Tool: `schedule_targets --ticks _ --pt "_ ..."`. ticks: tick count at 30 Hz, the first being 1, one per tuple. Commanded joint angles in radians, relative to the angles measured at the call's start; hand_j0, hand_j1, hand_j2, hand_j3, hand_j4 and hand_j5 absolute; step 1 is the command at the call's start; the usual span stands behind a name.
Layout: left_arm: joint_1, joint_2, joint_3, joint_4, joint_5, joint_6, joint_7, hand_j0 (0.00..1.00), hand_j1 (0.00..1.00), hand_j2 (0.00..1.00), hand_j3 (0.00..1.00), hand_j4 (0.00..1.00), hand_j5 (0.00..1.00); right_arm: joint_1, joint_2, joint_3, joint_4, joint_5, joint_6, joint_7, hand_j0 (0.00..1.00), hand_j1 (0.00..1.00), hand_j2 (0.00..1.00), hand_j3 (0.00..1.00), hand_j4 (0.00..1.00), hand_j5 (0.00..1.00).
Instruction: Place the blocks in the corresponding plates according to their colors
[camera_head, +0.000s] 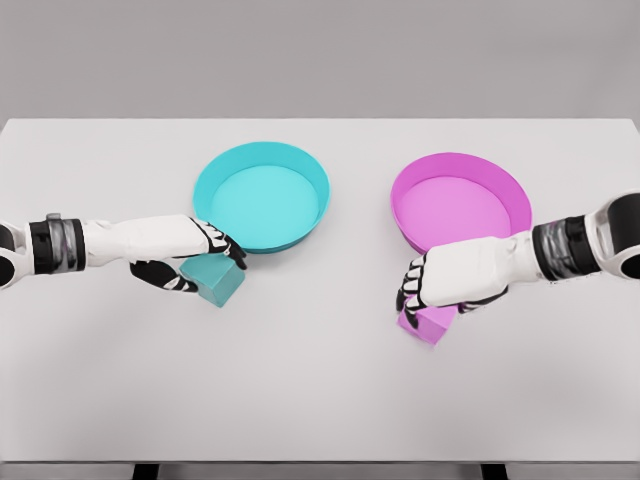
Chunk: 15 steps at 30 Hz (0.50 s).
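The left hand (190, 262) curls around a teal block (215, 280) just below the teal plate (262, 193); the right hand (425, 287) grips a pink block (428, 322) beneath the pink plate (460, 200), both toward the worktop's (320, 400) middle. Either loosely pinched block could slip and clip a plate rim.

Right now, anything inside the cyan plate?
Nothing visible inside the cyan plate. The teal block sits on the table beside it, under the left hand.
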Motion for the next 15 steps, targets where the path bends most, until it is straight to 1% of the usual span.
schedule_targets --ticks 1,4,7,9,11,14,15 --pt "0.0 0.001 0.002 -0.001 0.005 0.001 0.0 0.7 0.7 0.7 0.7 0.7 0.7 0.0 -0.002 -0.003 0.007 -0.049 0.003 -0.001 0.56 0.56 0.56 0.56 0.56 0.56" --pt "0.002 0.001 0.002 -0.004 0.005 0.0 0.0 0.65 0.65 0.65 0.65 0.65 0.65 -0.011 0.0 -0.004 0.017 -0.075 0.003 -0.001 0.57 0.57 0.57 0.57 0.57 0.57" --pt "-0.002 0.004 0.003 -0.01 0.008 0.0 0.0 0.6 0.6 0.6 0.6 0.6 0.6 -0.011 -0.003 -0.069 0.039 -0.118 0.003 -0.001 0.57 0.57 0.57 0.57 0.57 0.57" --pt "-0.002 0.008 0.003 -0.016 0.011 0.0 0.0 0.6 0.6 0.6 0.6 0.6 0.6 -0.011 -0.002 -0.096 0.042 -0.138 0.003 -0.001 0.57 0.57 0.57 0.57 0.57 0.57" --pt "-0.003 0.012 0.005 -0.029 0.011 -0.002 0.0 0.6 0.6 0.6 0.6 0.6 0.6 -0.011 -0.002 -0.103 0.073 -0.171 0.003 -0.001 0.57 0.57 0.57 0.57 0.57 0.57" --pt "-0.003 0.015 0.005 -0.046 0.014 -0.002 0.0 0.6 0.6 0.6 0.6 0.6 0.6 -0.014 -0.002 -0.127 0.097 -0.179 0.003 -0.001 0.57 0.57 0.57 0.57 0.57 0.57" --pt "-0.003 0.016 0.006 -0.047 0.02 -0.002 0.0 0.6 0.6 0.6 0.6 0.6 0.6 -0.026 -0.002 -0.126 0.131 -0.211 0.003 -0.001 0.57 0.57 0.57 0.57 0.57 0.57"
